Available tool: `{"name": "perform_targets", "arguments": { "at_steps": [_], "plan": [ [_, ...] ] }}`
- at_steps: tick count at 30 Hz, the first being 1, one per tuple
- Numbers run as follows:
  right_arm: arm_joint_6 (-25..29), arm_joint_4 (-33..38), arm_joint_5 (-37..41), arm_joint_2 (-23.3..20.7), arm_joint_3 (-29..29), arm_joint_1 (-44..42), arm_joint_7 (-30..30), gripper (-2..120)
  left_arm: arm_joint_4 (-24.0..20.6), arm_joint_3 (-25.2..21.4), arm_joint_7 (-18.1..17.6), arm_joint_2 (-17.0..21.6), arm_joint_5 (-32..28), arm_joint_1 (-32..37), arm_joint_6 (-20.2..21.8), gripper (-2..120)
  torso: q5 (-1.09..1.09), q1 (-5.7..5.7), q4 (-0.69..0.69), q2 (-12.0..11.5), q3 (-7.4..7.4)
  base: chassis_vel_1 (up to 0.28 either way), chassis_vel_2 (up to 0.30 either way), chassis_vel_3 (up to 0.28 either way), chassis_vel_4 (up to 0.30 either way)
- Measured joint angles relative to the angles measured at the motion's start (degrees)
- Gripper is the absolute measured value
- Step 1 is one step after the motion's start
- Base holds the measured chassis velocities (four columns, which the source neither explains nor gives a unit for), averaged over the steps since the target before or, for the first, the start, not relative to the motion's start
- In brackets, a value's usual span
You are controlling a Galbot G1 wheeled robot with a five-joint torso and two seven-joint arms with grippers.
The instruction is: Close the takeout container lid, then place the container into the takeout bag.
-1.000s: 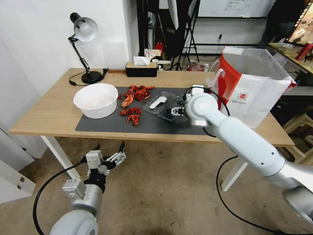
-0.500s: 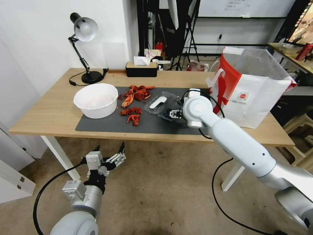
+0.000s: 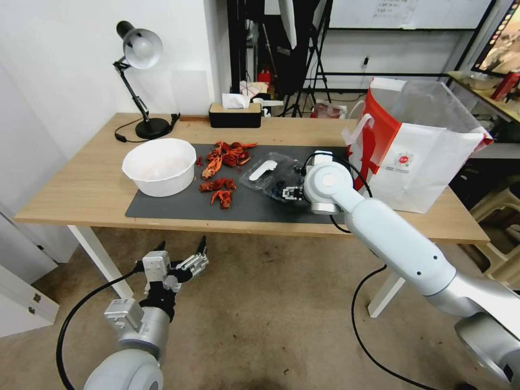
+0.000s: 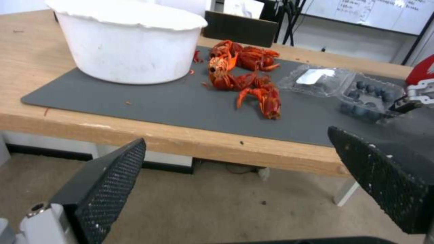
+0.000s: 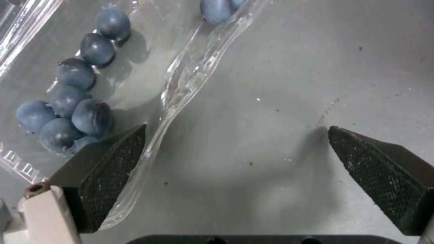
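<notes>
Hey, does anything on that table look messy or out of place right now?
Yes. Red crayfish pieces lie scattered straight on the grey mat beside the white bowl, not in it. The takeout container lies open, its lid flat on the mat, blueberries uncovered.

Dark blue berries fill the clear plastic hinged clamshell container [image 3: 273, 181], its lid [image 3: 262, 169] bearing a white label, on a dark grey mat [image 3: 179, 205] over the pale wooden bench [image 3: 81, 189], beside a red-and-white paper carrier bag [image 3: 417, 157].

Bright even room light w/ soft shadows, head view bowed at edges, left wrist view slightly blurred.
</notes>
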Motion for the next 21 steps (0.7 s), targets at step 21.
{"name": "perform_targets", "arguments": {
  "at_steps": [21],
  "plan": [
    [-2.35,1.05,0.45,-4.68,-0.14,-0.38,0.24,100,0.72,0.47,-0.12,-0.06,0.28,-0.26,-0.51,100,0.01,0.00,0.00,0.00,0.00,0.000,0.000,0.000,0.000]
  ]
}}
